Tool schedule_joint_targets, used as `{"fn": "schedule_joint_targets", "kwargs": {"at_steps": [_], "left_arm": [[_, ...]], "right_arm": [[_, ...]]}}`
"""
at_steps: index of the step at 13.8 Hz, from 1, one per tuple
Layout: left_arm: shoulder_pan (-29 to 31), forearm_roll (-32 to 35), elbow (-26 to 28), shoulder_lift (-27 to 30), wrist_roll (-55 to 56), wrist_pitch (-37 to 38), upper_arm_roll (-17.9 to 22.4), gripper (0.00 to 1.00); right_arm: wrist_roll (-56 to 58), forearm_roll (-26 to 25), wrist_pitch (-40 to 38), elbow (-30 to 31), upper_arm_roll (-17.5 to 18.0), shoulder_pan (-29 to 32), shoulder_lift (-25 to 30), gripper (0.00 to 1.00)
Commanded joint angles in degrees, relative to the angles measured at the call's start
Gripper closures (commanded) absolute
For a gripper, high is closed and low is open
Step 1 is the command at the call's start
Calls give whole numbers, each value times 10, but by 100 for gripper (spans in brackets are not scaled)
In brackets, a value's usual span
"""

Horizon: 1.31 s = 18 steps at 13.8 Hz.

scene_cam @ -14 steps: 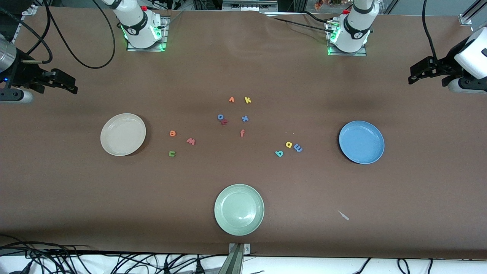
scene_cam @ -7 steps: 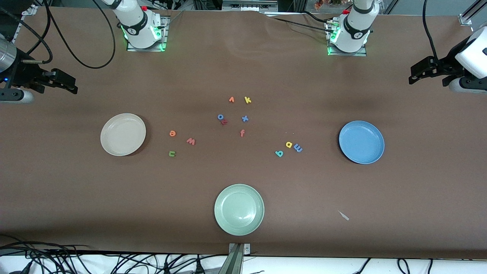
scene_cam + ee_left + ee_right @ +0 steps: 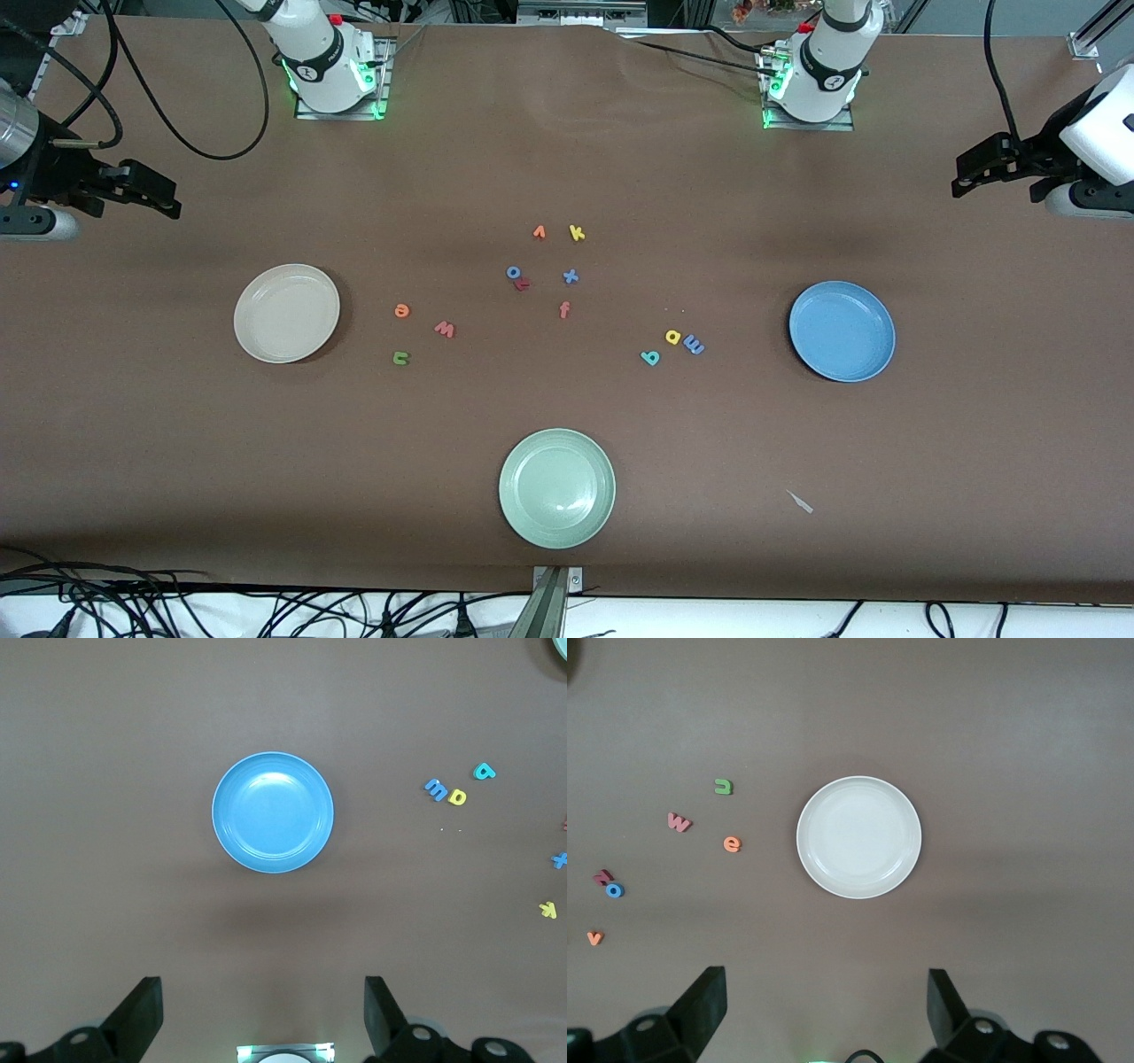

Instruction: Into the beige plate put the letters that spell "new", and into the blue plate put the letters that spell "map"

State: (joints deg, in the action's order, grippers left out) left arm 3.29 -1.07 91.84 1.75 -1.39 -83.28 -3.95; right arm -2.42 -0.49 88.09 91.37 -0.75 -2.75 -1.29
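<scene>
Nothing is moving since earlier: both arms are waiting high, left end effector (image 3: 259, 1014) spread over the blue plate (image 3: 842, 330), right end effector (image 3: 824, 1010) spread over the beige plate (image 3: 286, 313). Letters are sitting untouched on the desk (image 3: 974, 443), "new" (image 3: 444, 330) beside beige, "map" (image 3: 673, 338) nearer blue, likely pre-sorted for each arm's reach.

Bare desk (image 3: 177, 425) rings each plate. The dark red letter (image 3: 524, 284) touches the blue "o" (image 3: 513, 272); the other letters lie apart.

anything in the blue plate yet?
No. The blue plate is bare inside in both views; nothing covers it. The m, a and p lie on the table beside it.

A robotics lab: bolted arm bases (image 3: 337, 66), loose cables (image 3: 177, 133).
</scene>
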Motion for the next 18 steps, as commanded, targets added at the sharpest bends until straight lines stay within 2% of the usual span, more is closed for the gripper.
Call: {"fn": "schedule_joint_targets", "kwargs": {"at_steps": [1,18], "left_arm": [[18,-15,-12,-4,2,8,-4,0],[30,-16,-10,-3,0,8,-4,0]], "right_arm": [[5,-7,-4,5,5,3,10,0],[7,-7,-5,6,5,3,10,0]]}}
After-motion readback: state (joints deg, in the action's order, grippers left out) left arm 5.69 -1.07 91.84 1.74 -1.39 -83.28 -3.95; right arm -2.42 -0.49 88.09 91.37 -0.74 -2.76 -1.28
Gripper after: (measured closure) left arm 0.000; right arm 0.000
